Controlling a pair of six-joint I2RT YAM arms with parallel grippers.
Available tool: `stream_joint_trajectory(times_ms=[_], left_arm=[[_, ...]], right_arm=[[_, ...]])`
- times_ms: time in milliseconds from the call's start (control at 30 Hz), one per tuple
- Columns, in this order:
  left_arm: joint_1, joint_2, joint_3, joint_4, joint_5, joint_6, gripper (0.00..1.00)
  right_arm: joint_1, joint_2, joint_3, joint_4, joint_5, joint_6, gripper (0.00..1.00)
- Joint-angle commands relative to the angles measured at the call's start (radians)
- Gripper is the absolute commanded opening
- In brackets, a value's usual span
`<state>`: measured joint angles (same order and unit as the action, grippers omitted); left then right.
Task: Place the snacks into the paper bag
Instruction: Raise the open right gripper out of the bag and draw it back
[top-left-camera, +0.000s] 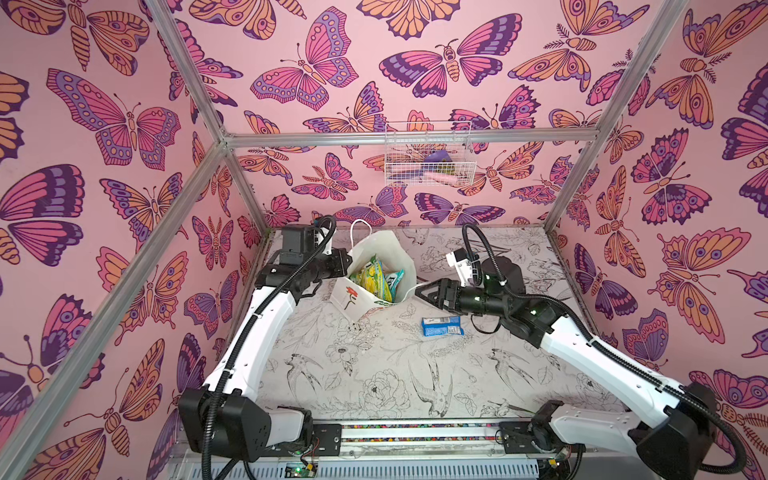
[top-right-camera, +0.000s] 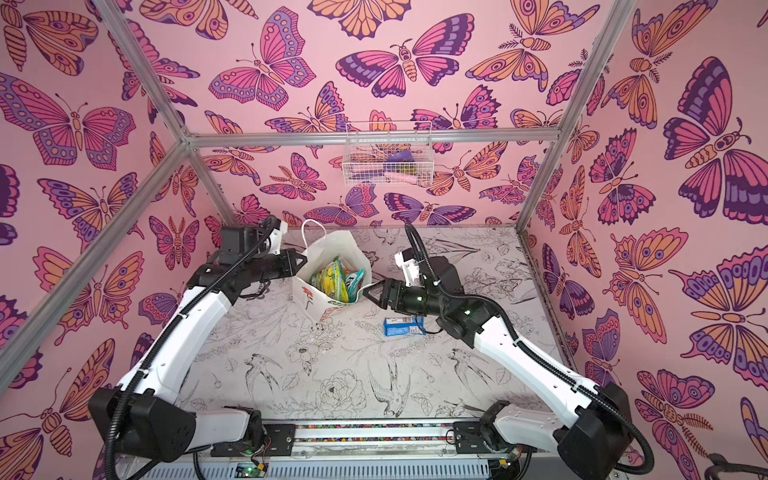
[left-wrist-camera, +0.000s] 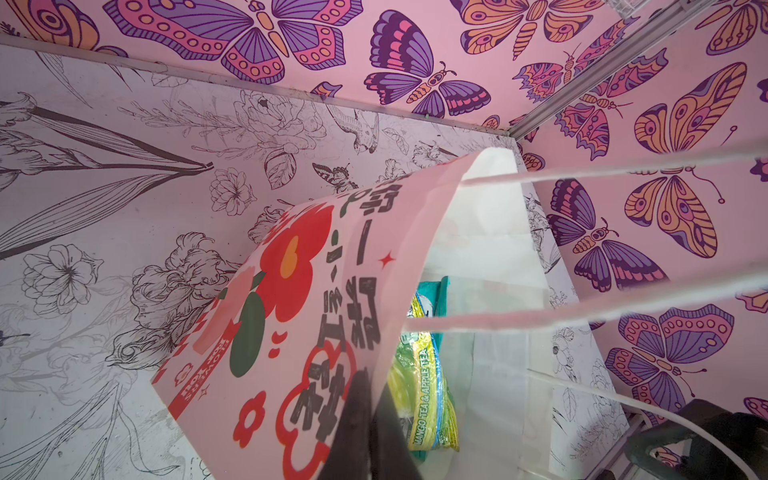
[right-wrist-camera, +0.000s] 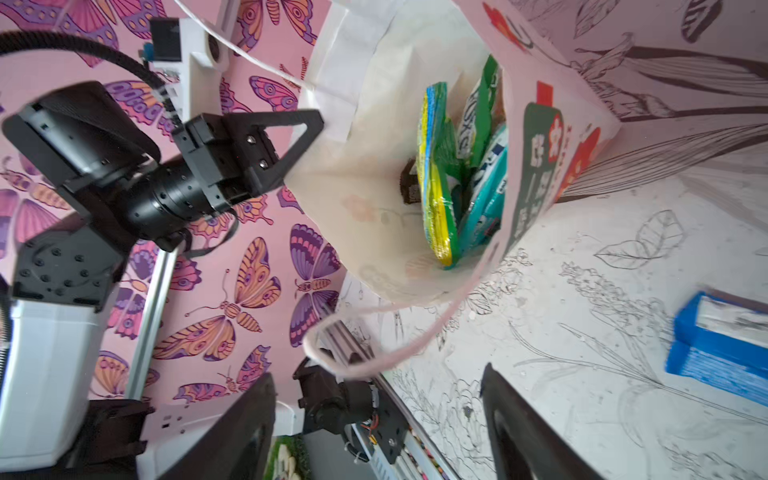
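While blue-white pkt (top-left-camera: 441, 326) lies on table (top-left-camera: 374, 376) near paper bag (top-left-camera: 388, 249), L gripper (top-left-camera: 345, 261) pinches bag rim; R gripper (top-left-camera: 419, 291) gapes, empty.

Both arms reach in from the near corners, elbows bent, forearms angling toward each other. Left claw (top-left-camera: 347, 257) is pinched shut on the paper bag (top-left-camera: 386, 249) rim (tips barely show), right claw (top-left-camera: 417, 291) gapes wide, roughly level, pointing toward the left one.
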<state>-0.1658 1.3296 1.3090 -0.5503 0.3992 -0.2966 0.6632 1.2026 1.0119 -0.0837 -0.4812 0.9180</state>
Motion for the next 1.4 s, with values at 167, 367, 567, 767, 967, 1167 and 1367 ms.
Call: stream_joint_trajectory(times_ms=[167, 367, 567, 767, 967, 1167, 1367], left_arm=[[-0.039, -0.046, -0.011, 0.07, -0.022, -0.007, 0.0], [-0.056, -0.095, -0.013, 0.067, -0.028, -0.018, 0.0], [-0.068, -0.122, 0.0, 0.068, -0.03, -0.026, 0.04], [-0.069, -0.138, 0.009, 0.065, -0.016, -0.046, 0.31], [-0.072, -0.147, 0.016, 0.063, -0.019, -0.052, 0.59], [-0.072, -0.148, 0.056, 0.012, -0.122, -0.007, 0.61], [-0.074, -0.109, 0.137, -0.051, -0.196, 0.031, 0.61]], right_arm=[[0.047, 0.062, -0.054, 0.426, 0.043, 0.23, 0.74], [0.082, 0.094, -0.056, 0.529, 0.101, 0.267, 0.32], [0.083, 0.048, 0.007, 0.4, 0.151, 0.169, 0.0], [0.079, 0.01, 0.066, 0.251, 0.191, 0.05, 0.0], [0.017, 0.039, 0.079, 0.18, 0.121, 0.035, 0.0], [0.004, 0.041, 0.093, 0.172, 0.097, 0.022, 0.0], [0.002, 0.029, 0.099, 0.155, 0.093, 0.006, 0.0]])
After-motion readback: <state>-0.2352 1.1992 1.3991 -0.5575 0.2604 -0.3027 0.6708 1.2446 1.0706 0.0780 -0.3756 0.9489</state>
